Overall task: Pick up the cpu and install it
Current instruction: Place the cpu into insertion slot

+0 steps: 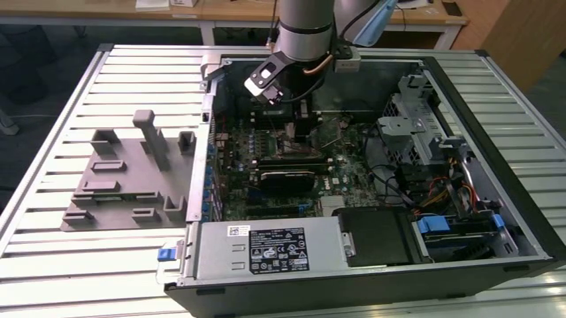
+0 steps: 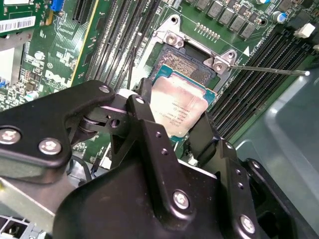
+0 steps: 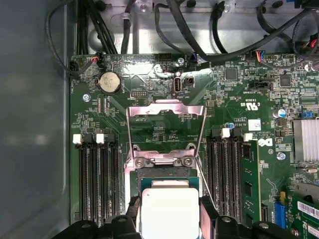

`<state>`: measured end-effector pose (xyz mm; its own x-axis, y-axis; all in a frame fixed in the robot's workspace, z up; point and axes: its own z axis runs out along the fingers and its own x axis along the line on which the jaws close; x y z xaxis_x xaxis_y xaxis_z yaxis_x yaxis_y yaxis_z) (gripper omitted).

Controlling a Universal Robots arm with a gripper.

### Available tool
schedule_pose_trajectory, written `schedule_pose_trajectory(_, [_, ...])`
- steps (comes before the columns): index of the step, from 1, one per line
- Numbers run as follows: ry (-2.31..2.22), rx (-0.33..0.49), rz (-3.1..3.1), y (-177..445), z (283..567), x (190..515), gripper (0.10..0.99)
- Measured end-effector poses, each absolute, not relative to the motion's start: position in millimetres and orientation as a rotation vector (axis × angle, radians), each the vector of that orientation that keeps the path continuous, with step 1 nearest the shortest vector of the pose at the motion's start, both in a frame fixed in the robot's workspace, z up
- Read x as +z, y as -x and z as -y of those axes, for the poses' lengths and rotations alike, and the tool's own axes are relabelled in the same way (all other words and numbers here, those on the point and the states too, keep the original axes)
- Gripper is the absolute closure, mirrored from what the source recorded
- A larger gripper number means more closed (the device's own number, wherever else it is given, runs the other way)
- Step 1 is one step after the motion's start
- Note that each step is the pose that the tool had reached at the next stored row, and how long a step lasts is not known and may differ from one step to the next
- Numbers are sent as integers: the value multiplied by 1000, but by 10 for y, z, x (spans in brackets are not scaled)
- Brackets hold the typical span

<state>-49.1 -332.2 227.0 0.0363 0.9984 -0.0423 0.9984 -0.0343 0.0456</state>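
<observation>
The cpu (image 2: 180,108) is pinched at two opposite edges between the fingers of the gripper (image 2: 173,105) and is held just over the open socket (image 2: 188,62), whose load plate (image 3: 167,119) is raised beyond. In the exterior view, the gripper is seen at the motherboard's (image 1: 354,173) 12 o'clock, and a grey holder block (image 1: 124,182) at its 9 o'clock.

Pale silver cpu (image 2: 178,105), green motherboard (image 3: 149,85)
</observation>
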Motion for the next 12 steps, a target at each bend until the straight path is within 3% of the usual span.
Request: schedule_pose_trajectory(12, [-2216, 2, -2139, 487, 3352, 2276, 541])
